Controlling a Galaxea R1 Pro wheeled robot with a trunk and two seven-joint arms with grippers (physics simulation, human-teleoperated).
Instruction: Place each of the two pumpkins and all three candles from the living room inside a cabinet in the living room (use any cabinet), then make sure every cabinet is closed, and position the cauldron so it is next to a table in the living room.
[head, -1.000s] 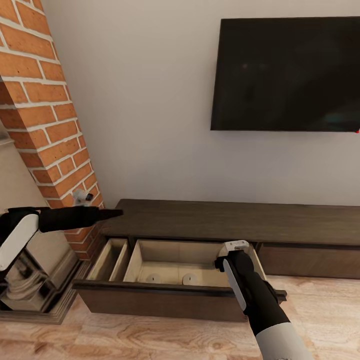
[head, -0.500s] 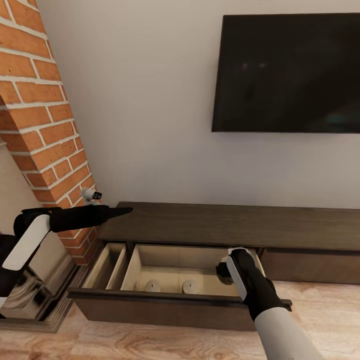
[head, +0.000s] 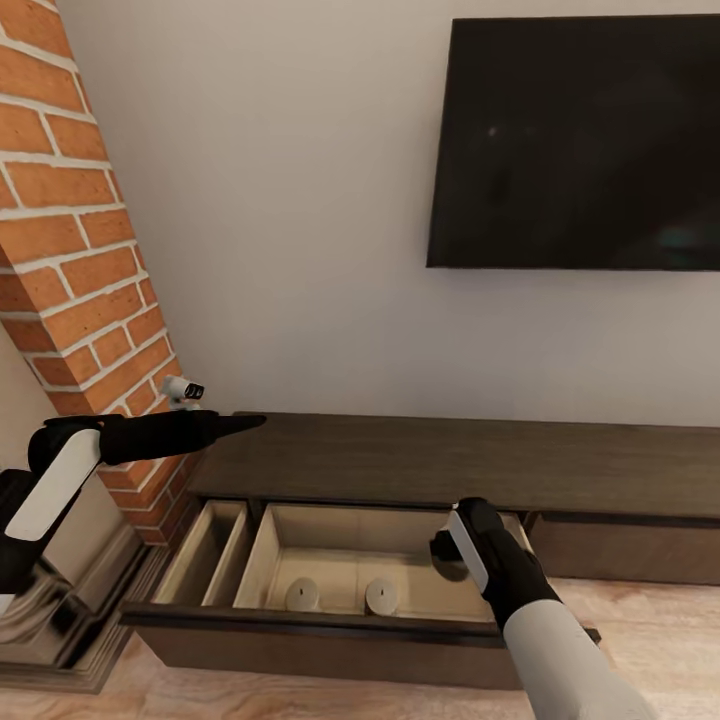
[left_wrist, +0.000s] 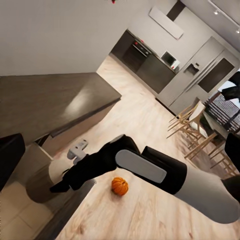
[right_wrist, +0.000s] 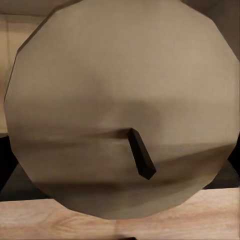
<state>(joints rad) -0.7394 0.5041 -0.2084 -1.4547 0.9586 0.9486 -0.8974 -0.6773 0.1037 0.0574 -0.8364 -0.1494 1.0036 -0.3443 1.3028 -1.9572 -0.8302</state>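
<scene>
The right gripper's (head: 447, 556) jaws are clamping a candle (right_wrist: 120, 110), its wick (right_wrist: 140, 153) facing the wrist camera, over the TV console's (head: 450, 462) open drawer (head: 330, 632). Two candles (head: 303, 595) (head: 381, 596) are sitting on the drawer floor. The left gripper's (head: 235, 422) jaws are standing open. A pumpkin (left_wrist: 119, 186) is lying on the wooden floor (left_wrist: 145, 210).

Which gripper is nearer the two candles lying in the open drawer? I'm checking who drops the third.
Right. The right gripper hangs over the drawer beside the two candles; the left gripper points across the cabinet top.
</scene>
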